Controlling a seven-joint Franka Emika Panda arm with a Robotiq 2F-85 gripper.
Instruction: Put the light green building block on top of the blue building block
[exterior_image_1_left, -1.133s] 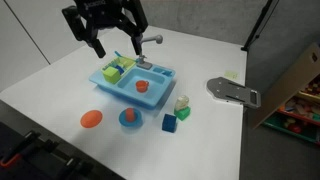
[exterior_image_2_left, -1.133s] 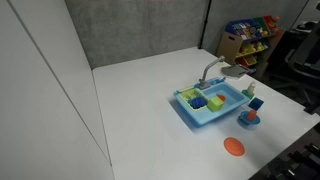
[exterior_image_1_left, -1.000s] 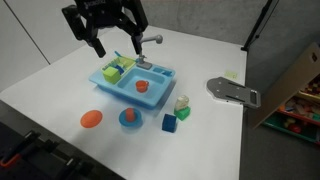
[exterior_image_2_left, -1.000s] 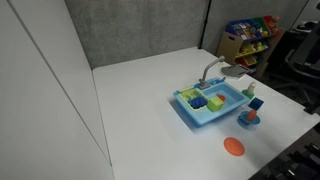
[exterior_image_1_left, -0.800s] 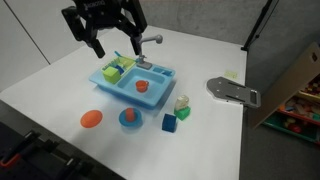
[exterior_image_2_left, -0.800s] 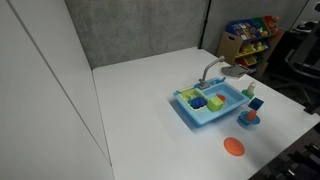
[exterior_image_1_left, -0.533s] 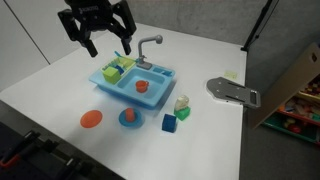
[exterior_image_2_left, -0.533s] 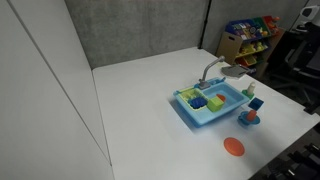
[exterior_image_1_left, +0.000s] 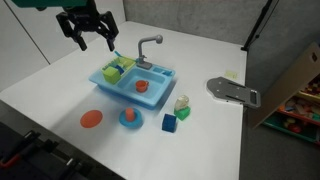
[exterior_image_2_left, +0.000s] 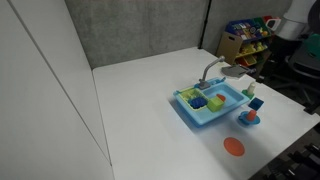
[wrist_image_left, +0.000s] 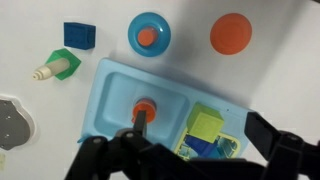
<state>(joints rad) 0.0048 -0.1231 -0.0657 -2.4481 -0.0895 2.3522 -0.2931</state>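
White table (exterior_image_1_left: 50, 85), toy sink (wrist_image_left: 112, 92), lime block (wrist_image_left: 205, 127) inside

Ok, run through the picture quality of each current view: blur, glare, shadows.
Wrist view: the gripper is a dark, soft-edged mass along the bottom, the light blue toy sink is sharper, and the white table is bright and nearly featureless. In both exterior views the light is even, with only faint shadows beside the sink; in an exterior view the gripper looks slightly smeared.
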